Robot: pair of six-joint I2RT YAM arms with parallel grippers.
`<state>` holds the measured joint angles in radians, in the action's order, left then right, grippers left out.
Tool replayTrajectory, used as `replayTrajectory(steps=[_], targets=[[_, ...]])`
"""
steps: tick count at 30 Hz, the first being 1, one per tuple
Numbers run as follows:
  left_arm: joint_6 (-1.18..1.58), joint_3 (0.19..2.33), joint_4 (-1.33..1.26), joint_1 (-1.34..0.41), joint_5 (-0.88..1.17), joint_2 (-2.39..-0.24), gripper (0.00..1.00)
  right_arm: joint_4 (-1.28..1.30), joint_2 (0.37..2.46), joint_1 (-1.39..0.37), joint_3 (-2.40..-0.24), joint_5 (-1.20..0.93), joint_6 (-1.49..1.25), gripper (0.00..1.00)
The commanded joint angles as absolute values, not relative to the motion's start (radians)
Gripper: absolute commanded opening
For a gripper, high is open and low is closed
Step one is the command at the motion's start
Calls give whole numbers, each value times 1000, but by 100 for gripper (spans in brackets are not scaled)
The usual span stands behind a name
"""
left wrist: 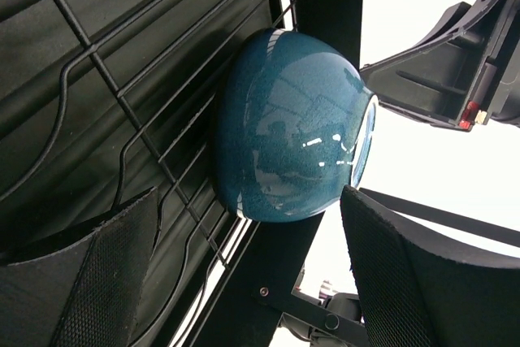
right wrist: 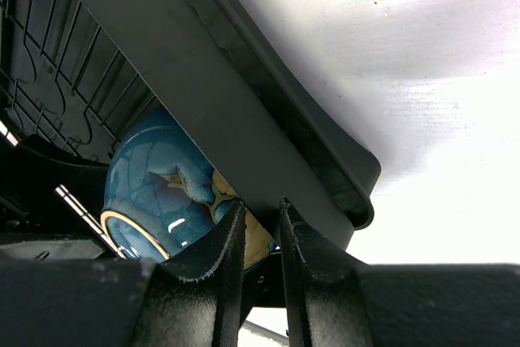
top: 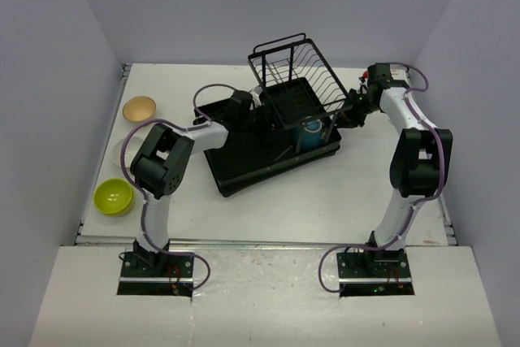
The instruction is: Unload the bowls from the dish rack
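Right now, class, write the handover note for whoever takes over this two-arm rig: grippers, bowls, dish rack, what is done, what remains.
Left gripper: open, lined up on the glossy dark blue round bowl, not closed on it.
Right gripper: nearly shut, apparently clamped on the rim of the black ribbed plastic dish rack.
The blue bowl stands on edge against the rack's wires.
Done: cream bowl with a tan inside and lime-green bowl sit on the white table, left of the rack.
Left: grip the blue bowl and lift it out.
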<state>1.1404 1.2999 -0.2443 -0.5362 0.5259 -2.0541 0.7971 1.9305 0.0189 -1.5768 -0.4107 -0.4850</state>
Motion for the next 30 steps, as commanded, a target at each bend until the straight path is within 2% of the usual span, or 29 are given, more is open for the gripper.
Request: replayTrajectory(steps=[1, 15, 22, 30], targets=[[1146, 1351, -282, -580, 560, -2088, 89, 785, 1944, 17, -1609, -423, -495, 22], [1137, 1319, -287, -584, 552, -2077, 89, 830, 2013, -49, -1638, -451, -468, 22], [1062, 1315, -141, -580, 428, -1973, 89, 804, 2006, -51, -1609, -460, -480, 22], [1058, 1246, -138, -578, 350, -1913, 89, 865, 2033, -67, -1649, -448, -422, 21]])
